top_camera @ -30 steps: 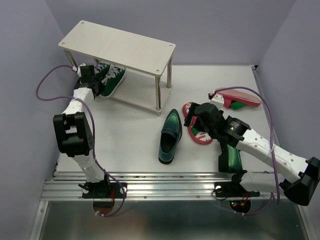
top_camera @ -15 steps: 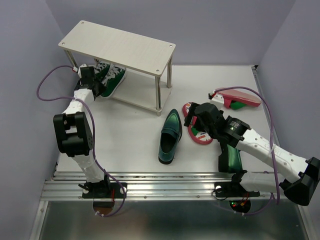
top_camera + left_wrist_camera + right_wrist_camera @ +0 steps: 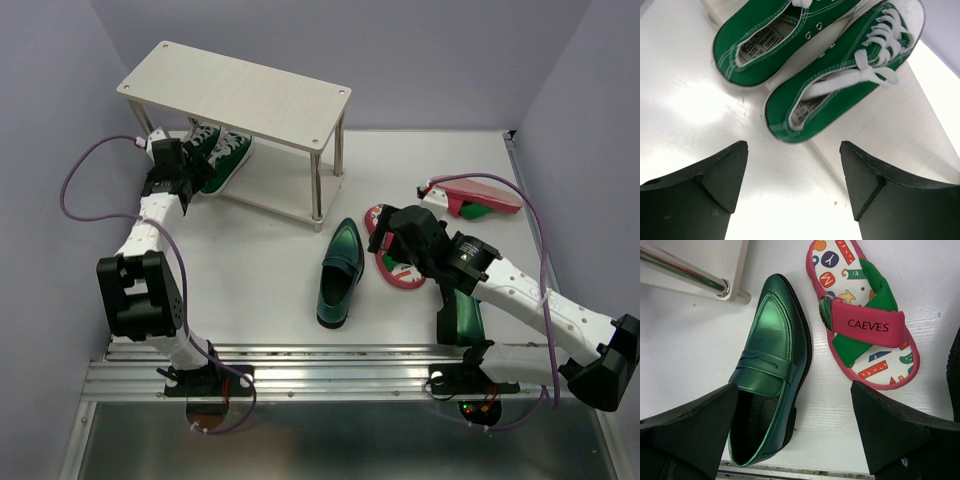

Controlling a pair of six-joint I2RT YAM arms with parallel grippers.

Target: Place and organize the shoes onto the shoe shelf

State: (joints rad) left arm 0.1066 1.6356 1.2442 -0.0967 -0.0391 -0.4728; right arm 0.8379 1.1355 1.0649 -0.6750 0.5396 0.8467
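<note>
The shoe shelf (image 3: 235, 95) stands at the back left. Two green sneakers (image 3: 222, 158) lie side by side on its lower board (image 3: 900, 130), heels toward my left gripper (image 3: 190, 172). That gripper is open and empty, just clear of the nearer sneaker's (image 3: 840, 80) heel. My right gripper (image 3: 382, 238) hangs open over the table between a dark green loafer (image 3: 767, 365) and a red flip-flop (image 3: 860, 315), touching neither. A second loafer (image 3: 460, 318) lies partly under my right arm. Another flip-flop (image 3: 475, 195) rests on its edge at the right.
A silver shelf leg (image 3: 685, 272) stands just beyond the loafer's toe. The shelf's top board carries nothing. Purple walls close in on both sides, and a metal rail (image 3: 330, 370) runs along the near table edge.
My left gripper has opened and drawn back a little to the left; its elbow swung left. The right arm has not moved.
</note>
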